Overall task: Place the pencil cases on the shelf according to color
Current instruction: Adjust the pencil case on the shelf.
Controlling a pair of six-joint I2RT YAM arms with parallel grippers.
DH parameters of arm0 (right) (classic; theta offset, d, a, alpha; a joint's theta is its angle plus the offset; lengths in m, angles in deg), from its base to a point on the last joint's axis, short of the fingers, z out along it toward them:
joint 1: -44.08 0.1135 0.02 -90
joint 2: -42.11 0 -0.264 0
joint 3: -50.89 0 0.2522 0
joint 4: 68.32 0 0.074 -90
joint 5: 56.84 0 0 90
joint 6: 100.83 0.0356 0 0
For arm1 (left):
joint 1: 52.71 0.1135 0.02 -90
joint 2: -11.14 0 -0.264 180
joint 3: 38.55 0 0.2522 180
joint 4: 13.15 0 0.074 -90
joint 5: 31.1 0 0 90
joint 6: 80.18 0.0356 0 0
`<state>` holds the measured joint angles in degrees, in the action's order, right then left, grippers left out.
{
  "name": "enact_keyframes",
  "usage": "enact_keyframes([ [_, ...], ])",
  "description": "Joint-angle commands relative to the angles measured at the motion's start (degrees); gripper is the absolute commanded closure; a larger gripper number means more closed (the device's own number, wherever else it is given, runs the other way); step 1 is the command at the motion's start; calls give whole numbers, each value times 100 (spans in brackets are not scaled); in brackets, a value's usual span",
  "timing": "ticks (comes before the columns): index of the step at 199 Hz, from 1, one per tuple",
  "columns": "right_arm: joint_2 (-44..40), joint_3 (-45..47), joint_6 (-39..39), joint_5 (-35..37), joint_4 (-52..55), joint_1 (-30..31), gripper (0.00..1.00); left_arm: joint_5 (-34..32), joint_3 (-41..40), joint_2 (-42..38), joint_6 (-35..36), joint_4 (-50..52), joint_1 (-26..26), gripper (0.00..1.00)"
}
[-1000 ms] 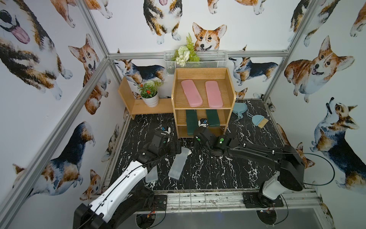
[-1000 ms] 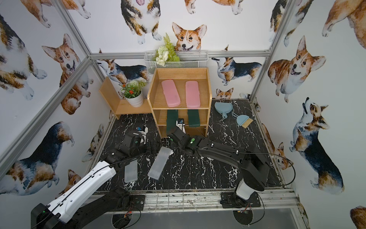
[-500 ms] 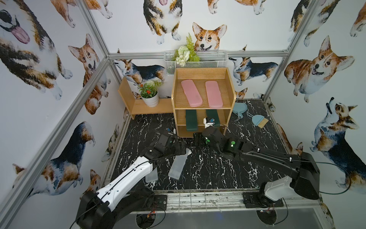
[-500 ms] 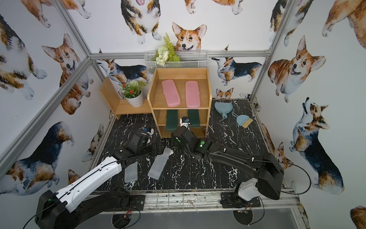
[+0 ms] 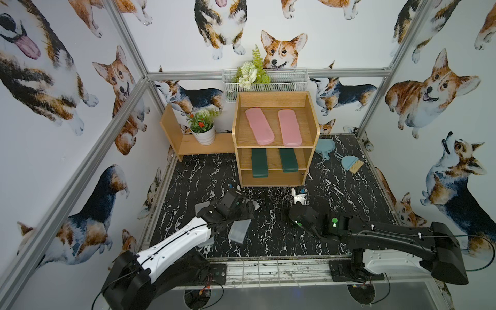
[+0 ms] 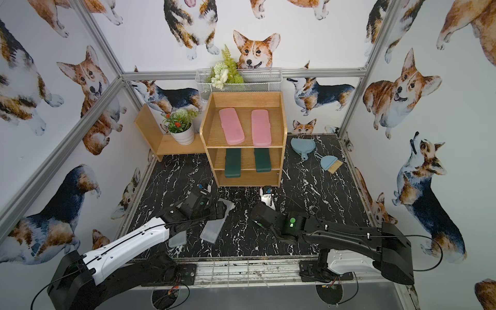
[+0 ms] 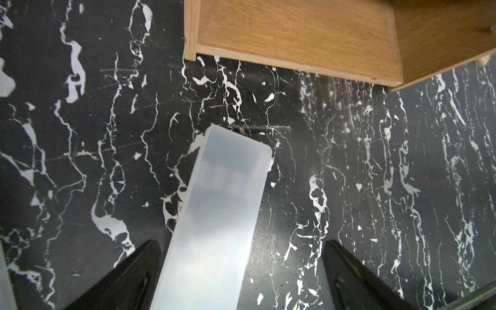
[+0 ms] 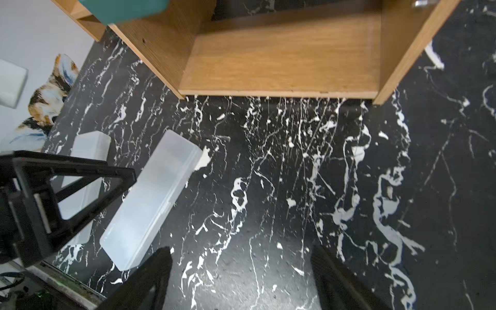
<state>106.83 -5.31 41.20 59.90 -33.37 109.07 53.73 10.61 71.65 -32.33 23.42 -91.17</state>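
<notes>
The shelf [image 5: 271,99] is light wood with a visible grain and a matt finish. The pink pencil cases [image 5: 259,130] and the dark green pencil cases [image 5: 259,166] look like smooth, opaque plastic with little shine. The frosted pencil cases [image 8: 150,204] are milky, translucent plastic, smooth with a soft sheen. The tabletop [image 7: 349,174] is black with white marble veining, faintly glossy and marked by fine scratches. The wire basket [image 5: 284,85] is white metal mesh. The frame bars [image 5: 349,72] are silver metal with a dull sheen.
</notes>
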Motion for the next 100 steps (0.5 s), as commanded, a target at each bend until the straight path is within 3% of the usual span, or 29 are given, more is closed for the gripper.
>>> enact_keyframes([
  [1, -279, 201, 98, -152, -203, 20, 26, 107, 379, 90, -329, -131, -211, 1],
  [20, -452, 394, 117, -152, -256, 40, 45, 85, 935, 162, -364, -513, -592, 2],
  [35, -628, 540, 171, -76, -210, 40, 57, 197, 1037, 229, -356, -1014, -630, 11],
  [60, -987, 724, 226, -1, -70, 40, 62, -79, 1237, 541, -265, -1322, -628, 26],
  [100, -1517, 901, 203, 68, 115, 40, 64, -386, 1900, 1428, 135, -1222, -628, 29],
])
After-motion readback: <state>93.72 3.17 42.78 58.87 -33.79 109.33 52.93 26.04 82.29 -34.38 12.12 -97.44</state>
